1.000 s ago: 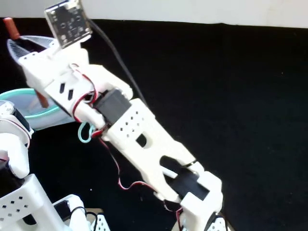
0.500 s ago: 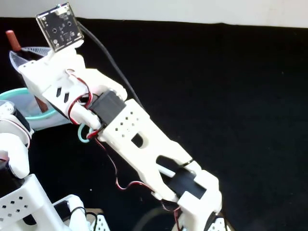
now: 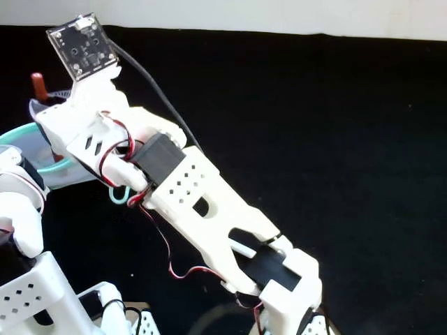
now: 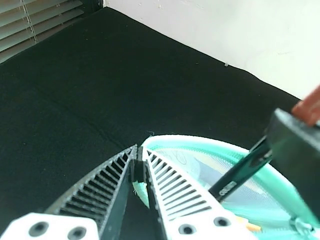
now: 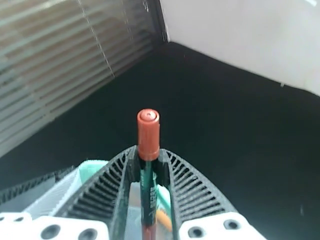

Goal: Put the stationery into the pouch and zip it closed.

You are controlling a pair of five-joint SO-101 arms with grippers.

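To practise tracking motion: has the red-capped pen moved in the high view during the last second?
Yes. The pen has shifted down and right, farther from the table's far edge.

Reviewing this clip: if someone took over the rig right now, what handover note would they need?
Left gripper: jaws shut on the rim of the pouch, holding it open.
Right gripper: jaws shut on the pen, red cap up, lower end inside the pouch mouth.
Done: an orange item already lies in the pouch.
Left to do: release the pen into the pouch, then zip it closed.
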